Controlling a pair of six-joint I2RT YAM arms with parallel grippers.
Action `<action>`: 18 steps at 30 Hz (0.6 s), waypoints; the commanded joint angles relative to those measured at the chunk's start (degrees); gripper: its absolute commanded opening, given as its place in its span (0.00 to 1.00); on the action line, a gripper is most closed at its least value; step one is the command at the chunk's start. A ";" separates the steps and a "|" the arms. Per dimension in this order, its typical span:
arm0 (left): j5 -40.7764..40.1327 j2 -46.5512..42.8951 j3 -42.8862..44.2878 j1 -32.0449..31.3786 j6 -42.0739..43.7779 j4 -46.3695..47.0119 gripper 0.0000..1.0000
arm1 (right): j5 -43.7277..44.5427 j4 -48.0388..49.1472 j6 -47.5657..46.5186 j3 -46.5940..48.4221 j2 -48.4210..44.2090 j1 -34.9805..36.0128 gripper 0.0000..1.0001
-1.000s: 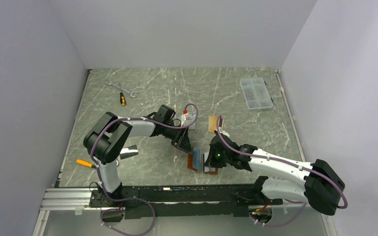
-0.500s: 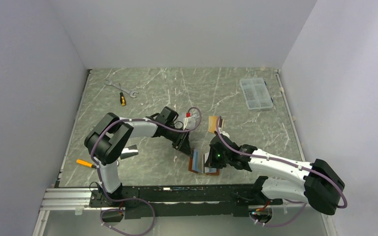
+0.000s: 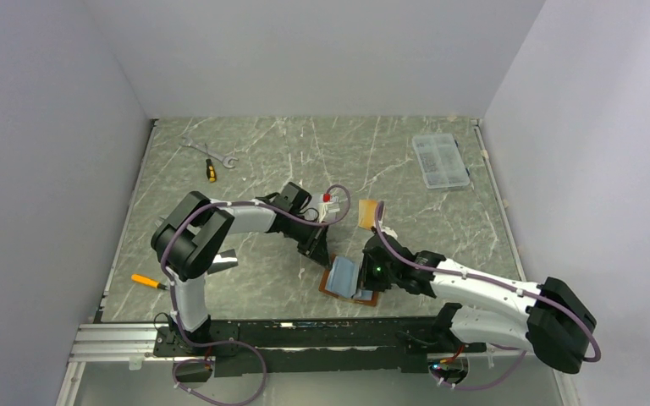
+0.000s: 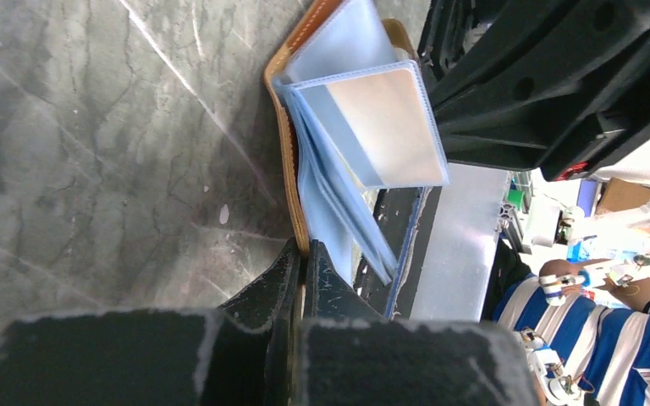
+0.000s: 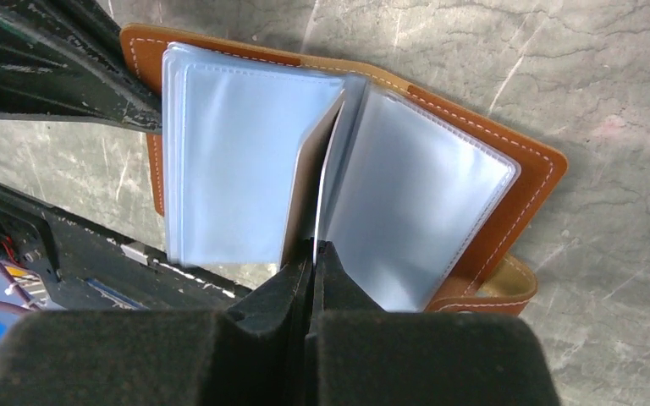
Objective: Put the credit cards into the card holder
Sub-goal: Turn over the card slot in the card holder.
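The tan leather card holder lies open near the table's front edge, its light blue sleeves facing up. My left gripper is shut on the edge of the holder's leather cover, as the left wrist view shows. My right gripper is shut on one sleeve leaf that stands upright in the middle of the card holder; in the top view it sits at the holder's right side. An orange credit card lies on the table just behind the holder. No card shows in either gripper.
A clear compartment box stands at the back right. A wrench and a yellow-handled screwdriver lie at the back left. An orange pen lies by the left arm's base. The left arm's fingers cross the right wrist view's top left.
My left gripper has closed on the holder's cover edge. The card holder has gone from standing half folded to lying open and flatter. The right gripper stayed shut.
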 commanded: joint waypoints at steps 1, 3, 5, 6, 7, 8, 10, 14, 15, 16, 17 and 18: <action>-3.24 0.26 2.49 -0.78 3.63 -3.01 0.00 | 1.63 -0.77 -0.22 0.26 -3.48 0.27 0.00; -3.62 0.19 2.46 -0.91 4.00 -3.65 0.00 | 3.07 -2.81 -0.56 1.04 -4.78 -0.03 0.00; -3.85 0.31 2.41 -1.00 4.23 -4.08 0.00 | 5.01 -6.46 -2.15 3.37 -5.92 -0.42 0.00; -4.08 0.38 2.41 -0.94 4.32 -4.15 0.00 | 6.81 -9.32 -2.95 4.54 -6.64 -0.85 0.00; -4.24 0.40 2.35 -0.96 4.41 -4.24 0.00 | 7.95 -11.20 -3.69 5.58 -7.83 -1.35 0.00; -4.12 0.41 2.41 -0.95 4.54 -4.32 0.00 | 9.04 -13.18 -4.36 6.77 -8.91 -1.95 0.00; -3.83 0.24 2.36 -0.93 4.38 -4.26 0.00 | 10.94 -16.11 -5.67 9.16 -11.02 -3.45 0.00; -4.00 -0.65 2.66 -1.14 3.99 -4.69 0.00 | 9.02 -14.24 -8.35 13.51 -10.54 -5.15 0.00; -3.95 -0.96 2.61 -1.12 3.57 -4.57 0.00 | 7.78 -13.30 -8.67 14.55 -8.68 -5.05 0.00; -3.65 -1.24 2.58 -1.15 3.17 -4.52 0.00 | 6.52 -12.15 -8.60 15.34 -6.37 -4.82 0.00; -3.33 -1.46 2.67 -1.16 2.80 -4.52 0.00 | 5.35 -10.74 -8.19 15.79 -4.35 -4.35 0.00; -2.99 -1.71 2.68 -1.12 2.46 -4.54 0.00 | 4.60 -8.89 -7.67 15.84 -2.79 -3.69 0.00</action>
